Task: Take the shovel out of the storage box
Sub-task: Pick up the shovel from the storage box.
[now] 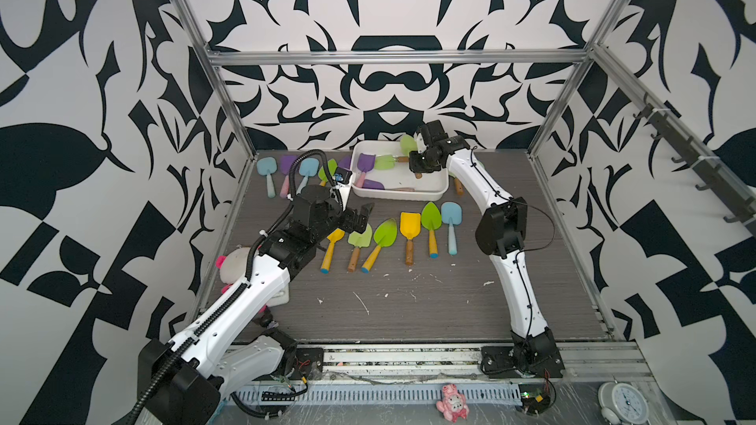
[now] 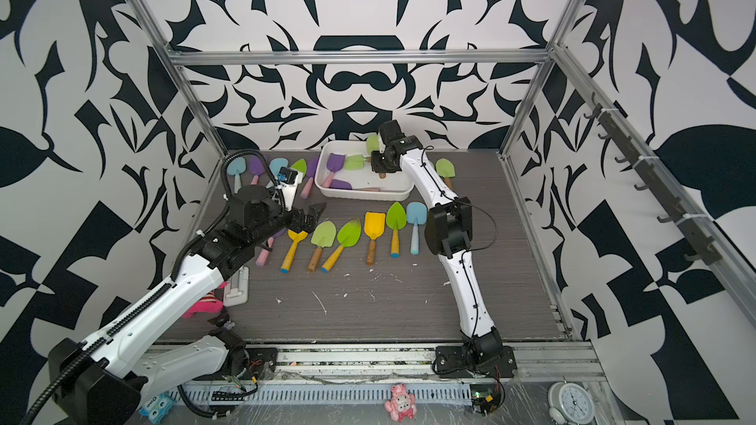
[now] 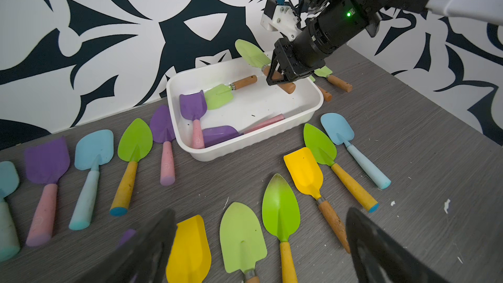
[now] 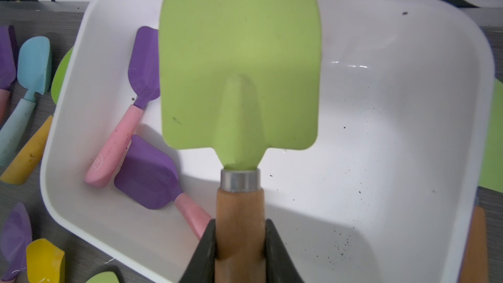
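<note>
- Below your left pincer (image 1: 362, 218), whose jaws are spread wide and hold nothing, a row of shovels (image 1: 383, 235) lies on the tabletop (image 1: 409, 312).
- To its right, your right pincer (image 3: 280, 78) is clamped on the wooden handle of the light-green shovel (image 4: 239, 63).
- Beneath that pincer sits the storage box (image 3: 231, 151), with two purple shovels (image 3: 193, 106) and another green shovel (image 3: 219, 96) lying inside.

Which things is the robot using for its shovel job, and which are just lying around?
In the job: shallow white plastic storage box; light green shovel with a wooden handle, gripped by the right gripper; two purple pink-handled shovels and another light green shovel inside the box.
Just lying about: colourful shovels on the grey table; open left gripper; pink pig toy; white clock.
</note>
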`<state>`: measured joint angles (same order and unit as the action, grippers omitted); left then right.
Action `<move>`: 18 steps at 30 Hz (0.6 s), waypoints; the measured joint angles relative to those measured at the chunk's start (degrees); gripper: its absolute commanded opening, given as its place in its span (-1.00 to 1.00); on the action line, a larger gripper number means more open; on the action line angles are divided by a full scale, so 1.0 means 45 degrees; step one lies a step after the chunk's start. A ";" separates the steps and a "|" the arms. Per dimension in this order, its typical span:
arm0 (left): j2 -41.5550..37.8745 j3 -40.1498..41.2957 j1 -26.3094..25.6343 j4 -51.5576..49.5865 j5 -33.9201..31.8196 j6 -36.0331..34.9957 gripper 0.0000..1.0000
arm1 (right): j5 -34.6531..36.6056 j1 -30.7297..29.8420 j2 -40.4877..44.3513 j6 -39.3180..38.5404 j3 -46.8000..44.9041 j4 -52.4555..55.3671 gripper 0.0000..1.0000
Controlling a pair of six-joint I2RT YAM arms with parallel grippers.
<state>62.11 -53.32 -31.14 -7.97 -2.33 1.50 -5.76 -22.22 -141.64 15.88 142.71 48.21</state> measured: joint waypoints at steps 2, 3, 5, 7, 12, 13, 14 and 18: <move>0.0024 0.0000 -0.0005 0.0019 0.0029 0.0000 0.99 | 0.0005 0.0000 0.0049 -0.0049 -0.0073 -0.0015 -1.00; 0.0034 0.0000 0.0000 0.0024 0.0044 0.0000 0.99 | 0.0010 0.0005 0.0102 -0.0092 -0.0155 0.0000 -1.00; 0.0049 0.0000 0.0000 0.0087 0.0102 0.0000 0.99 | 0.0029 0.0034 0.0228 -0.0160 -0.0296 0.0034 -1.00; 0.0049 0.0005 0.0000 0.0185 0.0194 0.0000 0.99 | 0.0068 0.0112 0.0398 -0.0204 -0.0413 0.0044 -1.00; 0.0049 0.0083 0.0000 0.0437 0.0442 0.0000 0.99 | 0.0257 0.0335 0.1195 -0.0403 -0.1015 0.0049 -1.00; 0.0049 0.0092 -0.0005 0.0471 0.0491 -0.0005 0.99 | 0.0296 0.0408 0.1370 -0.0481 -0.1156 0.0049 -1.00; 0.0049 0.0092 0.0000 0.0505 0.0529 -0.0005 0.99 | 0.0355 0.0500 0.1549 -0.0563 -0.1302 0.0058 -1.00; 0.0058 0.0092 0.0000 0.0685 0.0665 -0.0010 0.99 | 0.0549 0.0889 0.2093 -0.0840 -0.1865 -0.0005 -1.00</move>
<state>62.37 -52.90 -31.14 -4.89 0.67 1.45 -3.29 -18.22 -132.22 12.10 134.32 48.18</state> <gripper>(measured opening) 0.994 0.259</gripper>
